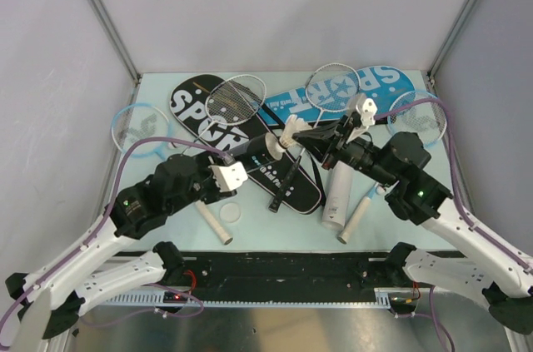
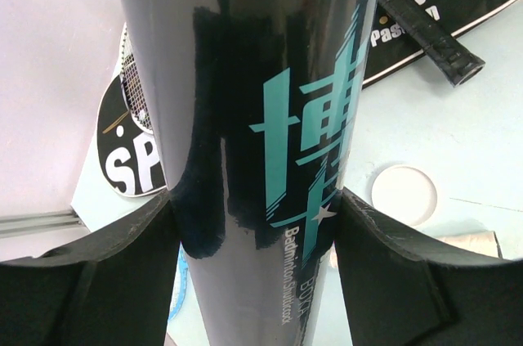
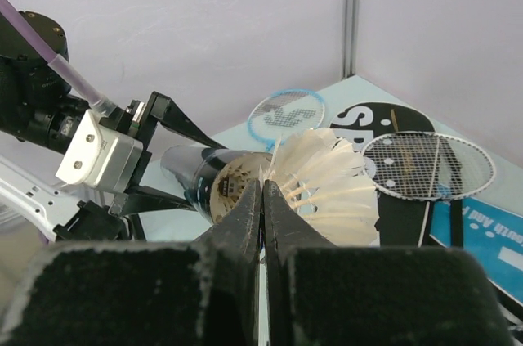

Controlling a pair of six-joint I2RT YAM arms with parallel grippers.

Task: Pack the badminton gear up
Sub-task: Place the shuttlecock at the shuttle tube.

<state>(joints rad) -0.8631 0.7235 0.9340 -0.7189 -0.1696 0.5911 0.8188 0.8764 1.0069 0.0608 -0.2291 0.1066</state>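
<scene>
My left gripper [image 1: 220,169] [image 2: 257,223] is shut on the black shuttlecock tube [image 1: 254,152] [image 2: 245,117] and holds it level above the black "SPORT" cover [image 1: 193,102]. My right gripper [image 1: 303,137] [image 3: 263,186] is shut on the feathers of a white shuttlecock [image 1: 291,130] [image 3: 335,182], right at the tube's open mouth [image 3: 231,190]. The blue "SPORT" cover [image 1: 379,84] lies at the back right. Silver rackets [image 1: 236,98] [image 1: 331,86] rest on the covers. Light-blue rackets lie far left [image 1: 140,125] and far right [image 1: 416,116]. A white tube [image 1: 336,198] lies under the right arm.
A round white cap [image 1: 231,213] [image 2: 404,195] lies on the table near the front. Two pale racket handles [image 1: 213,224] [image 1: 358,215] point toward the front edge. Grey walls close in the left, right and back.
</scene>
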